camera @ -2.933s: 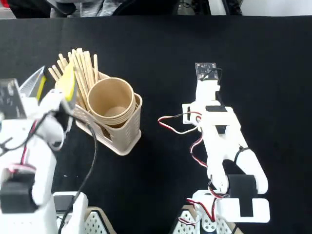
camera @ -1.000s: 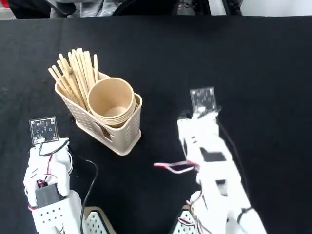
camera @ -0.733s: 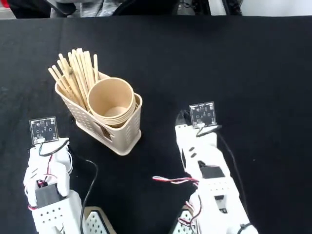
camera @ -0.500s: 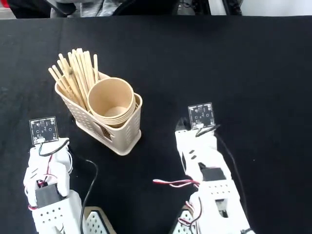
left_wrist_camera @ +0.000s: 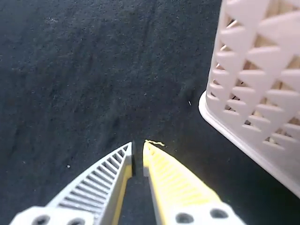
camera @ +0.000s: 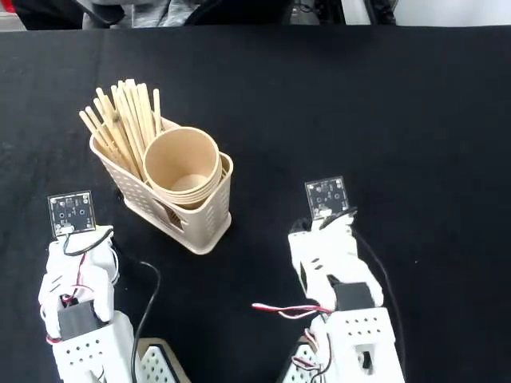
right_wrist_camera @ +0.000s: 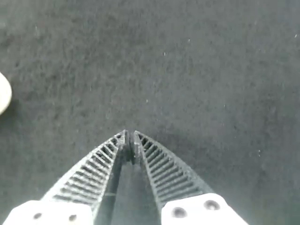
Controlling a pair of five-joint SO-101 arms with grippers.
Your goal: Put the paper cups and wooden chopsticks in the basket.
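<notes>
Basket [camera: 201, 217] stands upright on the counter [camera: 383, 104]. Nested paper cups [camera: 182, 163] sit inside it, count unclear, perhaps three. Chopsticks [camera: 128, 116] stand bundled in its other end. Left claw [left_wrist_camera: 138, 149] closed, empty, near the basket wall. Right claw [right_wrist_camera: 130, 139] closed, empty, well apart. Judgement: both kinds loaded; task appears done.

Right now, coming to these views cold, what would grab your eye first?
The pale basket on the left half of the black table, with stacked paper cups standing in it and a sheaf of wooden chopsticks fanning out beside them. Next, the left gripper and right gripper, both shut and empty, the left one close by the basket.
</notes>
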